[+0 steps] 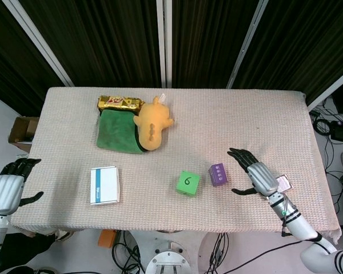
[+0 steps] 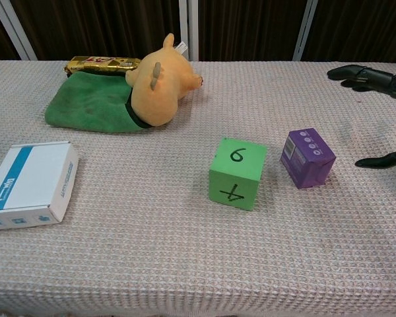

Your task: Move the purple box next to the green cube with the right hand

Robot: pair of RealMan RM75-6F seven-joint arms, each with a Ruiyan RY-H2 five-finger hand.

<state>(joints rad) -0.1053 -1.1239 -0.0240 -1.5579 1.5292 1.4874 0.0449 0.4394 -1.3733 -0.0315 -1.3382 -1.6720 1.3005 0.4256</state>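
purple box (image 2: pixel 307 157) stands just right of the green cube (image 2: pixel 237 173) on the worktop (image 1: pixel 263 125), a narrow gap between them.
the right hand (image 1: pixel 256 176) hovers beside the box, fingers spread and holding nothing; the left hand (image 1: pixel 8 185) hangs off the worktop's left edge, fingers apart.
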